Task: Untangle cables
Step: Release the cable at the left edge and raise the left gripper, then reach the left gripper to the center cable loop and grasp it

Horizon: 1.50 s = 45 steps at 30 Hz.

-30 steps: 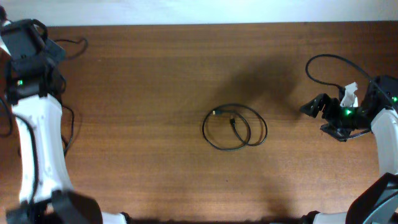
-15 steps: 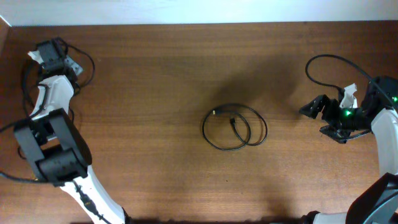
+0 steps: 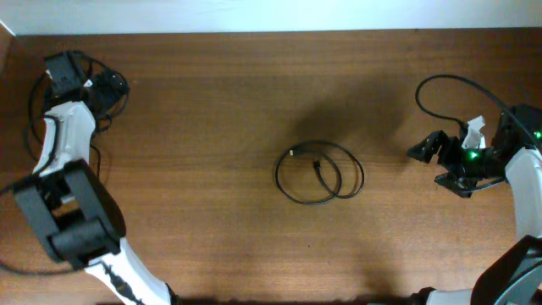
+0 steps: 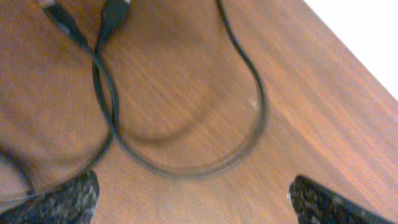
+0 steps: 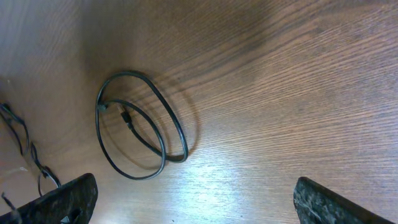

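One thin black cable lies as overlapping loops at the table's middle, small plug ends inside the loops. The right wrist view shows them (image 5: 140, 127) well ahead of my right gripper (image 5: 199, 202). That right gripper (image 3: 436, 163) is open and empty at the right side, pointing toward them. Another black cable (image 4: 258, 118) curves on the wood under my left gripper (image 4: 196, 202), with plug ends (image 4: 115, 12) at the top of the left wrist view. My left gripper (image 3: 103, 85) stands open at the far left corner, nothing between its fingers.
A thicker black wire (image 3: 440, 82) arcs from the right arm over the table. Dark wires (image 3: 38, 110) hang beside the left arm. The table's back edge (image 3: 271, 34) runs close behind the left gripper, with a white surface (image 4: 367, 31) beyond it.
My left arm has come down in the far left corner and its jaws have gone from shut to wide open over the cable there. The right arm and the middle loops have not moved.
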Tool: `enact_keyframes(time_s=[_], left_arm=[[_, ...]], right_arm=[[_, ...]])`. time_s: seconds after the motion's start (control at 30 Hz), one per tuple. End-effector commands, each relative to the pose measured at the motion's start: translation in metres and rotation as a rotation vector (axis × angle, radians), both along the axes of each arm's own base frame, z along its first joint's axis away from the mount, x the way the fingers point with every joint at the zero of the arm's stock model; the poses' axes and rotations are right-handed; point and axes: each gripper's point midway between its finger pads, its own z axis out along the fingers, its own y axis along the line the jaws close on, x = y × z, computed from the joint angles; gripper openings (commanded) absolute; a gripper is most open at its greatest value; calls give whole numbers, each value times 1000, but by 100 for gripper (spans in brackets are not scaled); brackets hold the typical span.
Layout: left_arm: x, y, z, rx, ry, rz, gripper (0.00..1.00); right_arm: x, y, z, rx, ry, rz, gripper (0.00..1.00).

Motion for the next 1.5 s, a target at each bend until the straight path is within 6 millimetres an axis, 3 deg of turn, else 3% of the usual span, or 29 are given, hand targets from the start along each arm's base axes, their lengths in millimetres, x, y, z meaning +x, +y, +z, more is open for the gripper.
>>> enact_keyframes(time_s=[0.0, 0.1, 0.13, 0.23, 0.47, 0.67, 0.77, 1.07, 1.47], left_arm=[[-12, -40, 54, -19, -41, -159, 99], [-31, -79, 50, -14, 66, -295, 99], [-38, -106, 43, -6, 123, -403, 99], [-50, -159, 33, -16, 197, -592, 99], [-89, -281, 20, -42, 334, -878, 99], [-116, -363, 9, -70, 385, -970, 99], [-136, -400, -9, -106, 452, -962, 99], [-181, -461, -64, -158, 627, -780, 99], [-197, -479, -69, 18, 564, -678, 99]], right_arm=[[-1, -2, 0, -6, -6, 8, 99], [-2, -2, 0, -8, -8, 16, 99], [-2, -2, 0, -8, -7, 16, 99], [-2, -1, -1, -7, -6, 16, 99], [-5, -1, -1, -13, 1, 31, 100], [-8, 0, -2, -7, 15, 31, 99], [-9, 1, -2, -5, 19, 31, 99], [-16, 3, -2, 8, 48, 32, 99], [-19, -4, -7, -41, 67, 35, 99]])
